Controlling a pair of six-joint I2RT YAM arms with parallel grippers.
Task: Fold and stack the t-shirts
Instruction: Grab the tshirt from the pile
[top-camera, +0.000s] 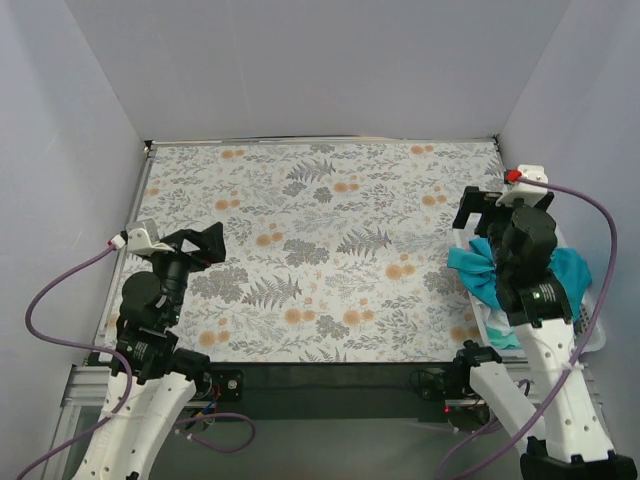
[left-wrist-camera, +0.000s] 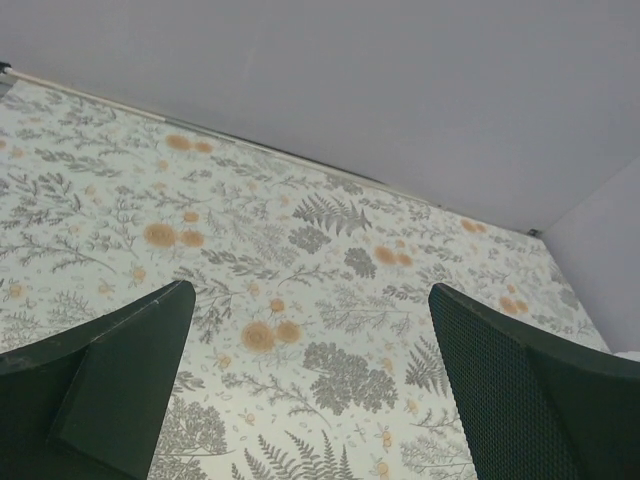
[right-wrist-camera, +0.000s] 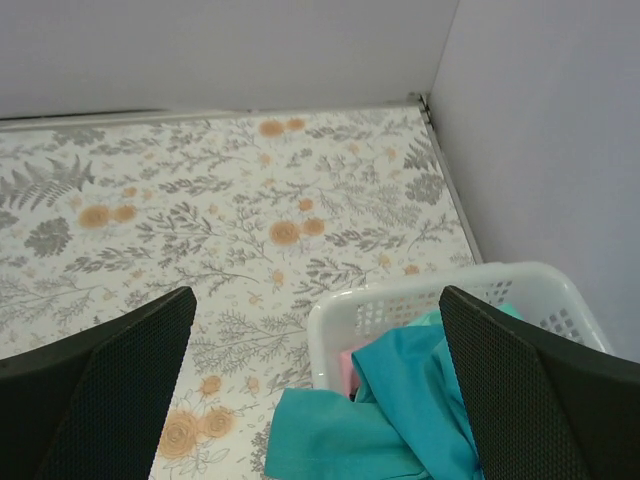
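Floral tablecloth (top-camera: 320, 230) stretched left of the white basket (right-wrist-camera: 390, 293) holding a teal t-shirt (right-wrist-camera: 400, 385); right gripper (right-wrist-camera: 317, 292) above it and left gripper (left-wrist-camera: 311, 288) far left both gaped wide, empty.

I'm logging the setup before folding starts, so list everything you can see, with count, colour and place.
table cover: one, white with grey and orange floral print, over the work surface
basket: one, white plastic, table's right edge
t-shirt: at least one, teal, spilling over the basket rim
pink item: one, inside the basket, mostly hidden
cables: two, purple, one per arm
left gripper: black, open, over the table's left side
right gripper: black, open, above the basket
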